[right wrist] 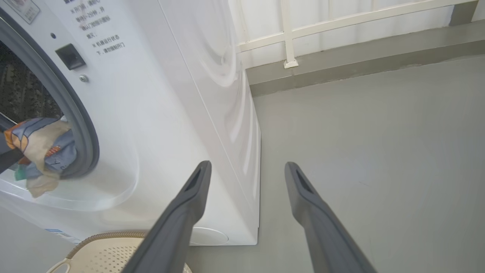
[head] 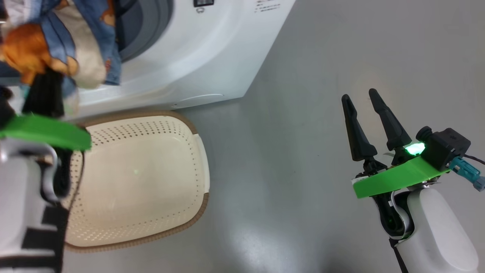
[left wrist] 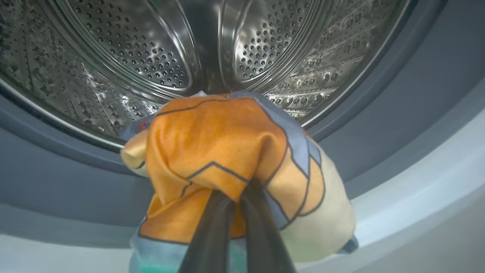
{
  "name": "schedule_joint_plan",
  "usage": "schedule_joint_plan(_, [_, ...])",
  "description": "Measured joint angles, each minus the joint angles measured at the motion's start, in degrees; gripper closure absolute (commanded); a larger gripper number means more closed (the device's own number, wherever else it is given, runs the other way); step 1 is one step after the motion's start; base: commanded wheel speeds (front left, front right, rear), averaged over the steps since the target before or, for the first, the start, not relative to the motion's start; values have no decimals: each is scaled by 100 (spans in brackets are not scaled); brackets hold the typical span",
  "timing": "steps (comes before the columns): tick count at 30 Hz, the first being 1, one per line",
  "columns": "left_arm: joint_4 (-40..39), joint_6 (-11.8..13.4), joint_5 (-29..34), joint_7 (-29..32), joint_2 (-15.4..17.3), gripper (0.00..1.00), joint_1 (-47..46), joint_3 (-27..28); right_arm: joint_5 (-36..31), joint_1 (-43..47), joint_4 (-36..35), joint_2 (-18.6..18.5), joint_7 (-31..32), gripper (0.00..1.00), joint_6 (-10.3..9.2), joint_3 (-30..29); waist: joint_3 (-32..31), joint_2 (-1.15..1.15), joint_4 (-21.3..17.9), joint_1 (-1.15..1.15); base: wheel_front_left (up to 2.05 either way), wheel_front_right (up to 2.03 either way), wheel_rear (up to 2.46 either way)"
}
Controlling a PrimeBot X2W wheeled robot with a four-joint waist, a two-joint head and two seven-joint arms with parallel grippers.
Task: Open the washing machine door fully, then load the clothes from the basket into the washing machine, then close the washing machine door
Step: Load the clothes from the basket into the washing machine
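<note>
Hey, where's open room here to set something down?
Free: grey floor between the cream perforated basket and the right tool; the basket's bare bottom. Crowded: the white washing machine's mouth, where the left tool grips orange-blue clothes.

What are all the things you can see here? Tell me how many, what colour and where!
washing machine: one, white, standing on the grey floor.
drum: one, shiny steel, inside the machine.
gasket: one, grey-blue, ringing the drum.
clothes: one bundle, orange, blue and cream, at the drum's mouth.
basket: one, cream with a brown rim, on the floor before the machine.
railing: one, white, along the far wall.
left gripper: one, dark fingers shut on the clothes.
right gripper: one, dark fingers open, over the floor.
</note>
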Motion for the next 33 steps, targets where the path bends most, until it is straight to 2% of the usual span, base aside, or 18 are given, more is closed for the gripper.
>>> schedule_joint_plan(5, [334, 53, -1, 250, 75, 100, -723, 14, 0, -4, -5, 11, 0, 0, 0, -7, 85, 0, -126, 0, 0, 0, 0])
schedule_joint_plan(18, [2637, 246, 29, 555, 457, 100, -2933, 160, 0, -66, -53, 112, 0, 0, 0, 9, 454, 0, -657, 0, 0, 0, 0])
schedule_joint_plan(27, [3677, 346, 198, 758, 847, 100, -3996, 93, 1, -70, -85, 205, 0, 0, 0, -7, 714, 0, -927, 0, 0, 0, 0])
schedule_joint_plan(28, [3788, 348, 212, 824, 850, 80, -4069, 60, 1, -69, -83, 209, 0, 0, 0, -10, 735, 0, -937, 0, 0, 0, 0])
schedule_joint_plan(29, [3899, 348, 212, 914, 849, 0, -4127, 27, 0, -69, -83, 214, 0, 0, 0, -10, 749, 0, -942, 0, 0, 0, 0])
schedule_joint_plan(33, [4167, 347, 247, 960, 835, 0, -4234, -51, 0, -71, -81, 236, 0, 0, 0, -3, 748, 0, -905, 0, 0, 0, 0])
